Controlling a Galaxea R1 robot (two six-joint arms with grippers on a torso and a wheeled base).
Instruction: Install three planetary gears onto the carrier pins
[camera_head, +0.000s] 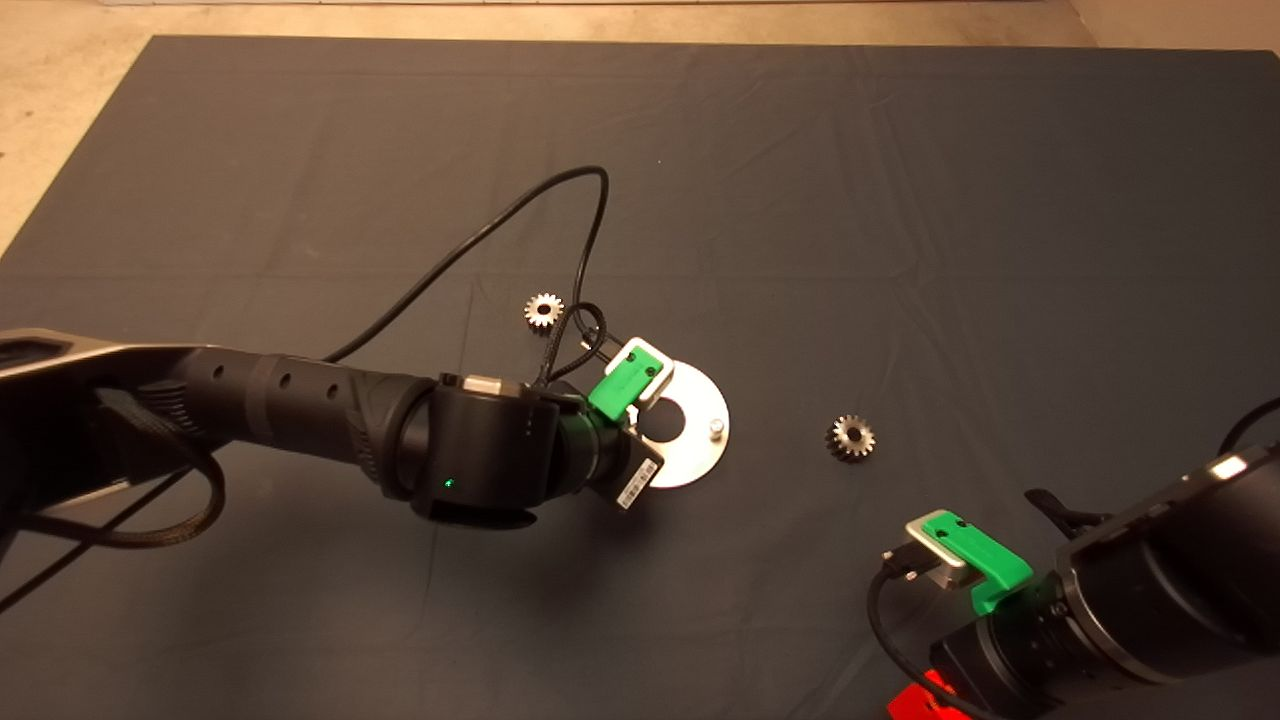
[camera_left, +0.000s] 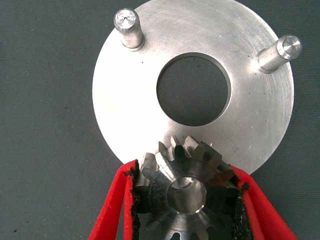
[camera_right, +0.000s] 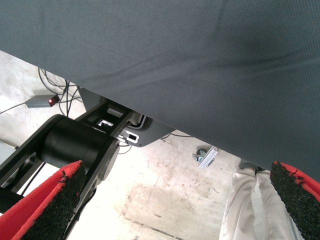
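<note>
While the left pincer (camera_left: 187, 200) grips a toothed silvery gear (camera_left: 187, 192) w/ its centre not yet on a pin, right pincer (camera_right: 175, 205) gapes, empty.

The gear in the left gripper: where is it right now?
In the left wrist view the gear sits clamped between the left gripper fingers, over the round plate edge, opposite two bare pins.

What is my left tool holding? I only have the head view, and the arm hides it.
Observer: The left tool is shut on a planetary gear at the round plate's edge.
Operator: Is it on a pin?
Observer: Not yet; silver metal shows through the gear's centre hole. The two visible carrier pins stand bare.
Operator: And the right tool?
Observer: The right tool is open and empty, facing past the mat's edge to the floor.
</note>
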